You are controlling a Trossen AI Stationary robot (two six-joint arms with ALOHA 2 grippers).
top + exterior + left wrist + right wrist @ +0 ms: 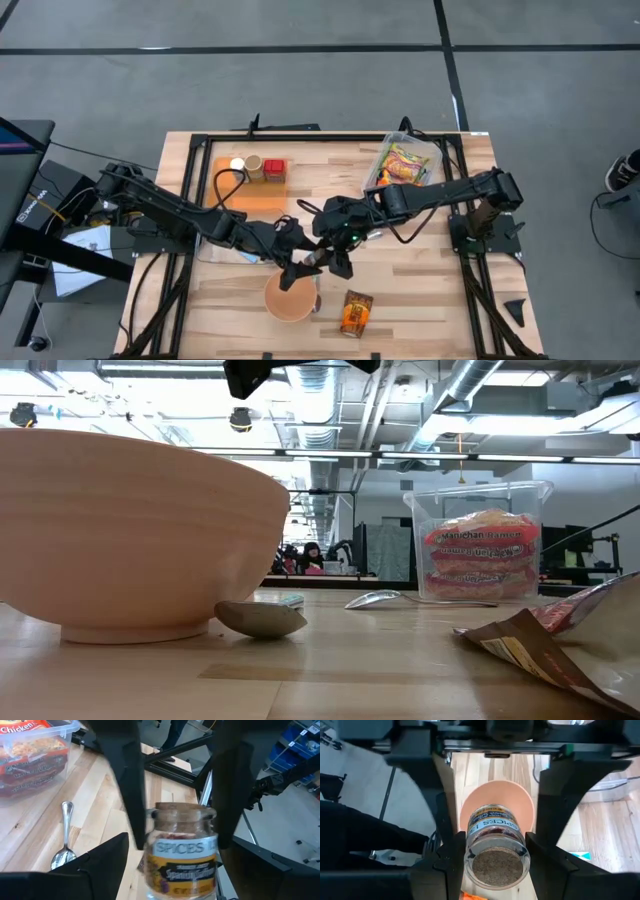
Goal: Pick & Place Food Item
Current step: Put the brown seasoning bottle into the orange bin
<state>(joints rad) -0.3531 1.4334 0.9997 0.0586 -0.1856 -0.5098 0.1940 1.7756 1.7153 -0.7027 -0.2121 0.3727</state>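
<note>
Right wrist view: right gripper (495, 855) around spice jar (496, 845).

We see even overhead light, ceiling fixtures (150, 368) glaring in the low view. The bowl (130, 530) looms soft up close; spice jar (182, 852) slightly blurred; soft shadows on the table (420, 290).

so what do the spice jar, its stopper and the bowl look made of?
Spice jar: clear glass or hard plastic; contents show through, with a glossy printed label. Stopper: probably cork, with a tan, speckled, matte top. Bowl: matte peach-tan, opaque and smooth; ceramic or moulded plastic, can't tell which.
</note>
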